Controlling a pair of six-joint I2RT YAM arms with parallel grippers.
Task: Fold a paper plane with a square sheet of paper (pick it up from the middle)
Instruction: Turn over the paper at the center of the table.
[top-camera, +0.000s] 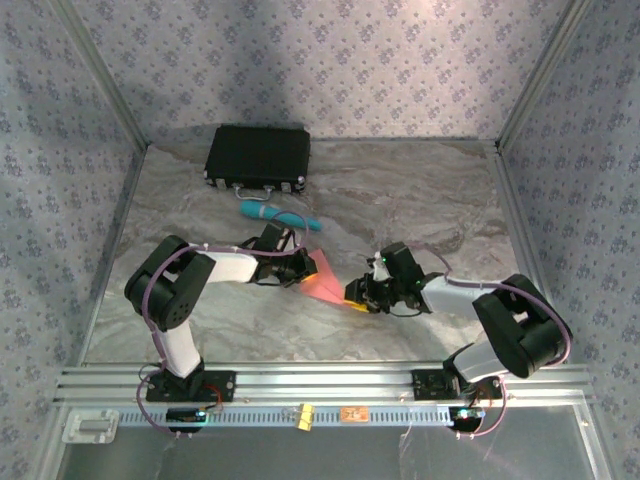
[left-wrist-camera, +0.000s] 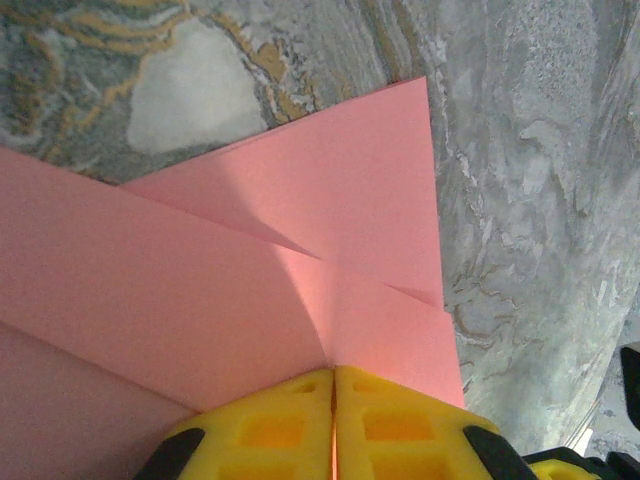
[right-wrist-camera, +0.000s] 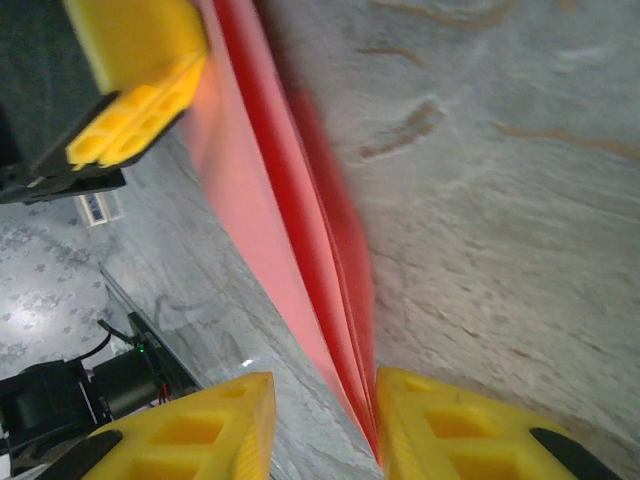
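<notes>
Underneath everything, a grey marbled table (top-camera: 420, 200). Far left on it, a closed black case (top-camera: 258, 155), well apart from the work.

Mid-table, between the two wrists: the square sheet of paper (top-camera: 327, 280), salmon pink, already creased into a narrower layered shape with diagonal flaps, not yet a dart. Lifted or resting on the marble, hard to tell. Judged to be midway through the folding, at a regrip between creases.

Just beyond the left wrist on the far side, a teal cylinder (top-camera: 278, 213), lying flat, near the paper but not touching it. Worth minding on any swing towards the far side.

At the left gripper (left-wrist-camera: 333, 385): shut on the body of the paper, yellow pads pressed together with the pink layers running out from them. At the right gripper (right-wrist-camera: 322, 400): jaws partly apart, astride a folded edge, one pad against the paper, the other clear of it; no firm pinch visible.

Next, probably: close the right jaws squarely on the fold, align the layers, then lay flat and press the next crease along the centre line. Thin and floppy, so likely to buckle or slip if pulled between two grips. Closest hindrance: the arms themselves, wrists nearly meeting over the paper.
</notes>
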